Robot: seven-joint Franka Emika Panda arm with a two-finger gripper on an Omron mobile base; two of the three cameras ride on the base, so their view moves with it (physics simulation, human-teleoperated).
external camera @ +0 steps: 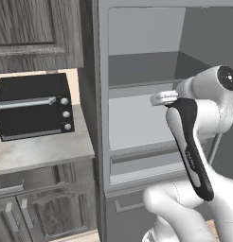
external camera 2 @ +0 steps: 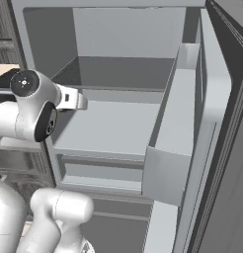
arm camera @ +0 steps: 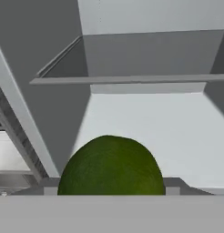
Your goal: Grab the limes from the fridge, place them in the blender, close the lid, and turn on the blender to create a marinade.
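Right now a dark green lime [arm camera: 111,166] sits at six o'clock in the hand view, big and very close to the camera. It is round, so it has no long side to line up with. It lies straight ahead of the gripper [external camera: 162,98], just where the finger tips would be, but the tips themselves cannot be seen there. So it is hard to say if the lime is pinched or only sitting between them. The jaws seem spread wide, about as wide as a lime. Maybe they are around it; that is a guess.

Behind the lime, toward twelve o'clock, is a pale shelf [arm camera: 168,132] inside the fridge [external camera 2: 118,128]. The fridge door [external camera 2: 202,148] hangs open at three o'clock in the right base view. The white arm [external camera: 194,156] reaches into the fridge at the middle shelf. A black toaster oven [external camera: 33,106] sits on the counter [external camera: 42,151] at nine o'clock in the left base view.

The next job is likely pulling the hand out with the lime, if it is held.
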